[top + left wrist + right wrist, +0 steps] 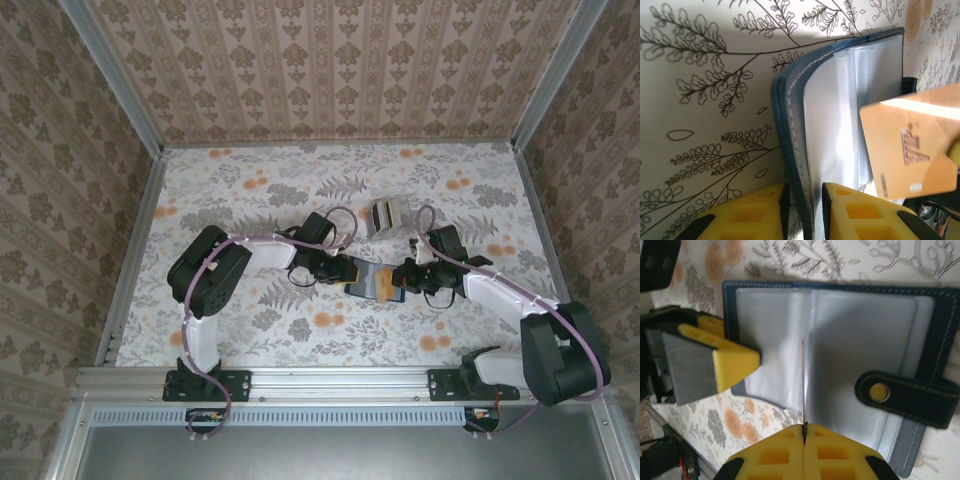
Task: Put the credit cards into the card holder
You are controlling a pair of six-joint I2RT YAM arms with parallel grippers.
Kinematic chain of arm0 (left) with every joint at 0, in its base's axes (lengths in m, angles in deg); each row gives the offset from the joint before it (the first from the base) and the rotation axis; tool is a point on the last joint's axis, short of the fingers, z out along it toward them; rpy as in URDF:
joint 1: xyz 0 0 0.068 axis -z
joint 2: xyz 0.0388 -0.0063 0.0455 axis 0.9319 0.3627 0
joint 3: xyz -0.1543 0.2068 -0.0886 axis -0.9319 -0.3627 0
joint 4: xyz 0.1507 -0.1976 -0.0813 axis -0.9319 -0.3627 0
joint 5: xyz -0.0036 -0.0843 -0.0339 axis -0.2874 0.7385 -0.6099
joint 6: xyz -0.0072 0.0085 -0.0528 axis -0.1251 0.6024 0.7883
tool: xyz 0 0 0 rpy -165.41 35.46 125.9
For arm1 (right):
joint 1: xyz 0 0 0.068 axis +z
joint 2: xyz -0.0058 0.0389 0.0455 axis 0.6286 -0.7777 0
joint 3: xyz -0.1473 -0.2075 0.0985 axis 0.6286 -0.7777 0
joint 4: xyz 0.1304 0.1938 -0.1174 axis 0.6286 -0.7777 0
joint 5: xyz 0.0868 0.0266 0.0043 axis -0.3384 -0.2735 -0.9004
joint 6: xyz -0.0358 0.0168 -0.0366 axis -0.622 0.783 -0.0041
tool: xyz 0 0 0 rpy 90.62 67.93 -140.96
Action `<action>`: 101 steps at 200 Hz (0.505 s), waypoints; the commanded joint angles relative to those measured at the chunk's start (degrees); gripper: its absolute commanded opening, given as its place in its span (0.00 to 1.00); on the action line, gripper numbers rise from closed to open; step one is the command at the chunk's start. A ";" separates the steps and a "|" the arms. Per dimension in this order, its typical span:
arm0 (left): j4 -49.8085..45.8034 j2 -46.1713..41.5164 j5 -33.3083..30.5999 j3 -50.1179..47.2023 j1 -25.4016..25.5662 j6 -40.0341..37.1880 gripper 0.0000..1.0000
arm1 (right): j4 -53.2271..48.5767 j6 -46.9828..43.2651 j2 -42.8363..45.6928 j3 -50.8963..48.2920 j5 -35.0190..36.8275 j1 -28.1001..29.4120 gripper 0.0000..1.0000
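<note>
The navy card holder (366, 277) lies open on the table between my two grippers, its clear sleeves (860, 325) facing up and its snap tab (907, 395) folded over the right side. My left gripper (804, 192) stands a little open around the holder's cover edge (790, 125), with a small gap at each pad. My right gripper (804, 427) is shut on a gold-orange credit card (910, 150), held edge-on (802, 380) just above the sleeves. More credit cards sit in a grey-beige stack (388, 215) behind the holder.
The floral tabletop (250, 190) is walled in by patterned panels on three sides. A metal rail (340, 382) runs along the near edge by the arm bases. Both arms (215, 270) (520, 300) reach in toward the middle.
</note>
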 commanded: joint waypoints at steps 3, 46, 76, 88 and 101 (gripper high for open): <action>-2.38 -1.23 -3.56 -2.09 0.02 -1.24 0.23 | 3.48 -0.67 -1.83 -0.82 -1.44 -1.11 0.00; -1.90 -1.77 -4.89 -3.11 -0.07 -0.91 0.20 | 5.21 -1.47 -2.55 -2.31 -2.55 -2.14 0.00; -1.44 -2.07 -5.06 -3.41 -0.40 -0.61 0.24 | 7.71 -0.95 -5.50 -2.46 -5.02 -2.16 0.00; -1.35 -2.47 -5.21 -3.57 -0.33 -0.89 0.28 | 9.22 -0.60 -7.15 -2.64 -5.01 -2.16 0.00; -1.23 -2.90 -5.64 -3.87 -0.63 -0.98 0.29 | 9.10 -0.63 -8.47 -1.88 -5.37 -2.14 0.00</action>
